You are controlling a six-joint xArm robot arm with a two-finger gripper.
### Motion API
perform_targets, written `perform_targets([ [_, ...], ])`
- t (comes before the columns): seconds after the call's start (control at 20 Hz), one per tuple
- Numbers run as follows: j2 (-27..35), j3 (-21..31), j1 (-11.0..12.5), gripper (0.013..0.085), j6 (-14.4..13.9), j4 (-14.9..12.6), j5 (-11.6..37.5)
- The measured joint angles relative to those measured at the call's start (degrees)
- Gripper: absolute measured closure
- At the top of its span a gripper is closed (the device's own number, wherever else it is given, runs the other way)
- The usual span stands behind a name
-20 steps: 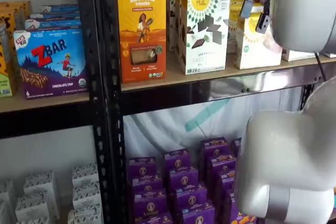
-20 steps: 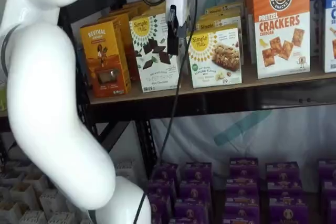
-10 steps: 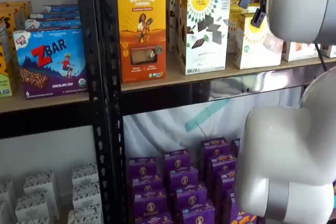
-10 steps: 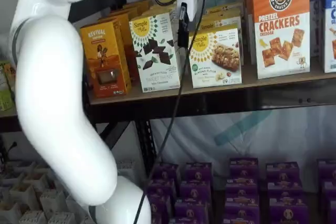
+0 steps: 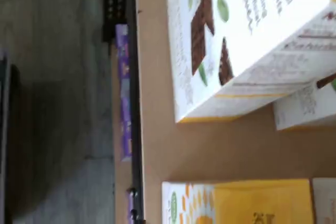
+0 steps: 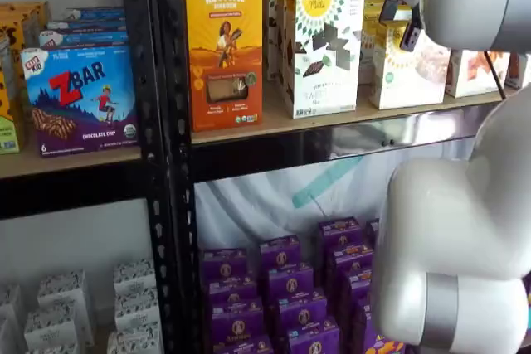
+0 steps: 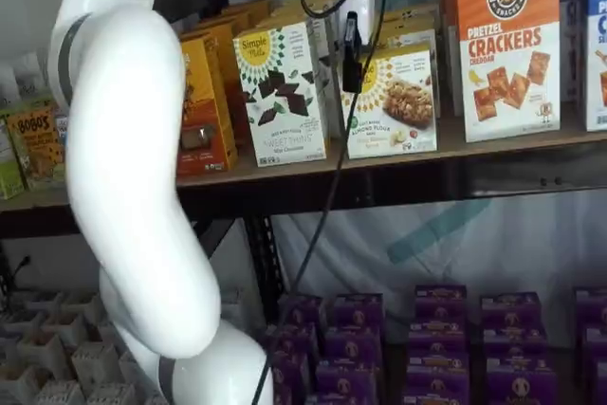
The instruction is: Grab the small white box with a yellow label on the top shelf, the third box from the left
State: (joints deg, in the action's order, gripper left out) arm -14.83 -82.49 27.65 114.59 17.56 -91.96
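The small white box (image 7: 394, 101) with the yellow sunburst logo stands on the top shelf (image 7: 427, 177), right of the taller white box with chocolate pieces (image 7: 280, 92). It shows in both shelf views (image 6: 406, 64). My gripper (image 7: 351, 68) hangs in front of the small box's left edge, at the gap between the two white boxes. Only a black finger shows, side-on, but the gripper is open. In a shelf view the finger (image 6: 409, 35) overlaps the box's upper part. The wrist view shows the small box's yellow top (image 5: 252, 203) and the taller box (image 5: 236, 35) on the tan board (image 5: 210, 145).
An orange Revival box (image 6: 222, 47) stands left of the taller white box. An orange-and-white crackers box (image 7: 507, 45) stands right of the small box. A blue ZBar box (image 6: 79, 97) sits on the neighbouring shelf. Purple boxes (image 7: 436, 339) fill the lower level. My white arm (image 7: 123, 168) fills the left.
My gripper has moved right along the top shelf, from in front of the taller white box to the small white box's left edge. The arm has swung with it.
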Motion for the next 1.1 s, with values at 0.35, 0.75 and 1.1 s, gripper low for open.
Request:
perform_targets([
  [0.35, 2.1, -1.3, -2.1, 0.013, -1.0, -5.4, -1.3],
  [0.75, 2.3, -0.6, -2.8, 0.013, -1.4, -6.5, -1.0],
  [1.1, 2.1, -0.1, -2.5, 0.029, -1.1, -5.8, -0.7],
])
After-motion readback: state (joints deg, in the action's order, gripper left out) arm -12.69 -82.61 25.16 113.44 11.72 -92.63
